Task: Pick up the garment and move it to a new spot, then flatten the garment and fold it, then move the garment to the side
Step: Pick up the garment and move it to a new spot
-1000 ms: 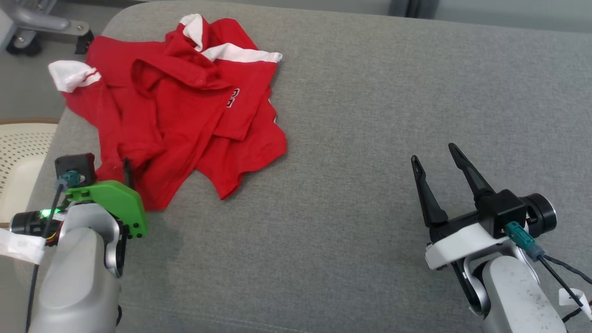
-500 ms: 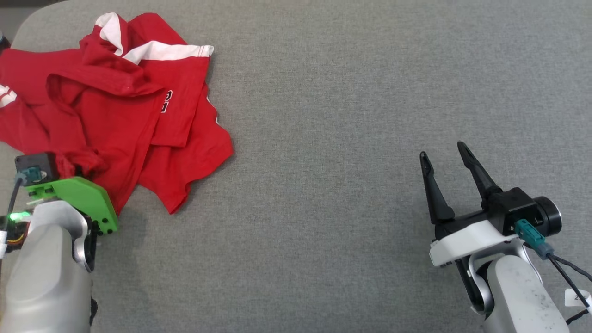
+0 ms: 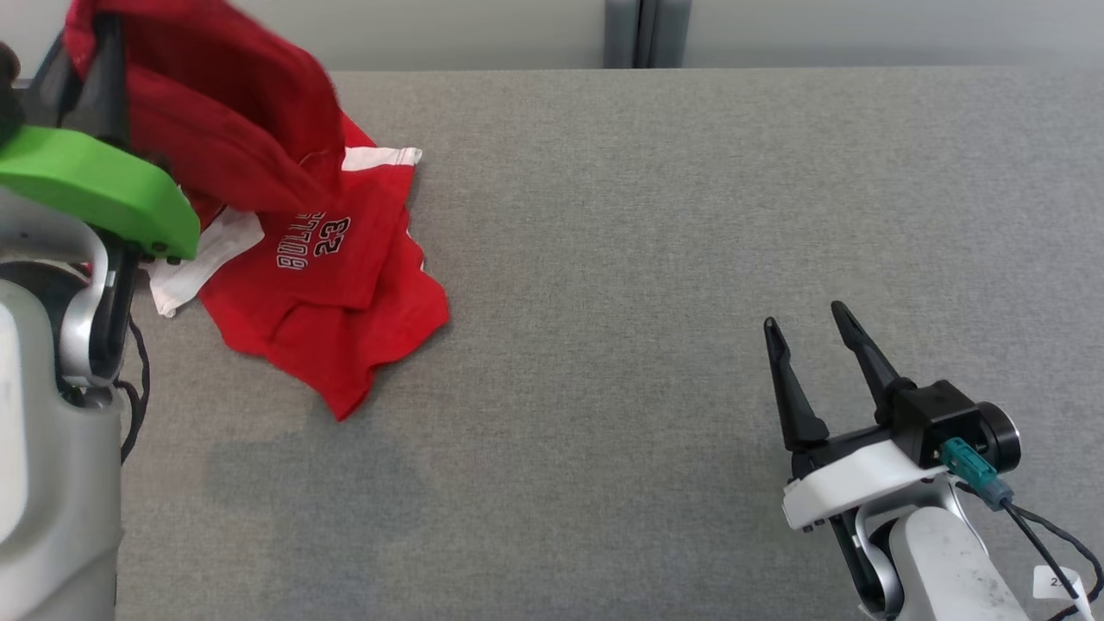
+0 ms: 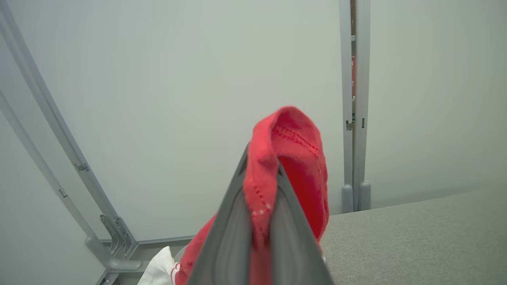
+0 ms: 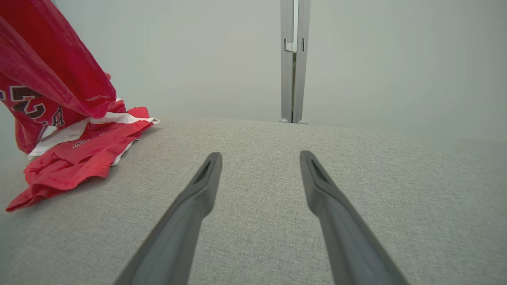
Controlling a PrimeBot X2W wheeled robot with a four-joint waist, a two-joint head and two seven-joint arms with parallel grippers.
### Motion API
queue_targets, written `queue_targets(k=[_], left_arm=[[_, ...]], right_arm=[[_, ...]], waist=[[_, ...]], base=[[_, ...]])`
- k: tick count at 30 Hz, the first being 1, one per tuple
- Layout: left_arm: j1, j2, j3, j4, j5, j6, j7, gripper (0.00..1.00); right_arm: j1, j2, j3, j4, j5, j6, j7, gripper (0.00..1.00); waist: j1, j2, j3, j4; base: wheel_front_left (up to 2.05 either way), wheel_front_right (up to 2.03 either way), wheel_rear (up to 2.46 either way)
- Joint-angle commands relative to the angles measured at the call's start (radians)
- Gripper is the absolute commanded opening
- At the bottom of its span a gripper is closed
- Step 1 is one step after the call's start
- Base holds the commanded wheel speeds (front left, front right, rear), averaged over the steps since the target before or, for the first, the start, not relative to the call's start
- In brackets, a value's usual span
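Up front, R gripper [image 3: 804, 315]: long dark fingers spread wide, nothing held, over grey fabric tabletop [image 3: 647, 259]. Further back, L gripper [image 4: 261, 170] pinched tight on red-and-white jersey garment [image 3: 328, 285]; top part raised, rest lying on tabletop's left end.

Surroundings: work surface and backdrop
Grey woven-fabric tabletop [image 3: 655, 259]; beyond its far edge, pale grey wall panels [image 3: 466, 34] joined by a grey upright metal post [image 3: 621, 34].

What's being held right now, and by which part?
The left gripper pinches the red garment by a stitched edge; its lower part rests on the grey surface. The right gripper is open, holding nothing.
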Motion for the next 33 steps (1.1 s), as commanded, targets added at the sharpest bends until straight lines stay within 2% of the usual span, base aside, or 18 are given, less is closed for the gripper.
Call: queue_targets(k=[1, 4, 8, 13, 18, 23, 26, 29, 33], left_arm=[[-0.03, 0.007, -0.008, -0.07, -0.02, -0.008, 0.032, 0.0], [-0.07, 0.017, -0.027, -0.199, -0.034, -0.017, 0.099, 0.0], [-0.127, 0.0, -0.069, -0.315, -0.087, -0.029, 0.175, 0.0], [-0.173, -0.055, -0.141, -0.39, -0.159, -0.036, 0.234, 0.0], [-0.182, -0.104, -0.185, -0.404, -0.209, -0.025, 0.276, 0.0], [-0.128, -0.167, -0.21, -0.309, -0.275, 0.006, 0.293, 0.0], [-0.11, -0.184, -0.211, -0.188, -0.28, 0.022, 0.272, 0.0], [-0.104, -0.2, -0.206, -0.037, -0.266, 0.039, 0.221, 0.0], [-0.133, -0.196, -0.183, 0.206, -0.219, 0.061, 0.094, 0.0]], right_arm=[[0.019, 0.0, 0.002, 0.001, 0.008, -0.001, -0.004, 1.0], [0.027, 0.003, 0.004, -0.001, 0.016, -0.001, -0.004, 1.0], [0.044, 0.006, 0.002, -0.001, 0.023, -0.001, -0.004, 1.0], [0.067, 0.007, 0.005, -0.004, 0.042, -0.001, -0.004, 1.0], [0.076, 0.007, 0.007, -0.017, 0.06, -0.001, -0.004, 1.0], [0.065, 0.007, 0.011, -0.03, 0.078, -0.001, -0.004, 1.0], [0.067, 0.008, 0.007, -0.035, 0.089, 0.0, -0.004, 1.0], [0.074, 0.007, 0.007, -0.036, 0.101, 0.0, -0.004, 1.0], [0.075, 0.008, 0.014, -0.039, 0.121, 0.0, -0.004, 1.0]], waist=[[0.0, 0.0, -0.03, -0.044], [0.0, 0.0, -0.047, -0.087], [0.0, 0.0, -0.066, -0.15], [0.0, 0.0, -0.093, -0.237], [0.0, 0.0, -0.105, -0.332], [0.0, 0.0, -0.096, -0.438], [0.0, 0.0, -0.086, -0.493], [0.0, 0.0, -0.07, -0.535], [0.0, 0.0, -0.041, -0.572]], base=[[0.0, 0.0, 0.0], [0.0, 0.0, 0.0], [0.0, 0.0, 0.0], [0.0, 0.0, 0.0], [0.0, 0.0, 0.0], [0.0, 0.0, 0.0], [0.0, 0.0, 0.0], [0.0, 0.0, 0.0], [0.0, 0.0, 0.0]])
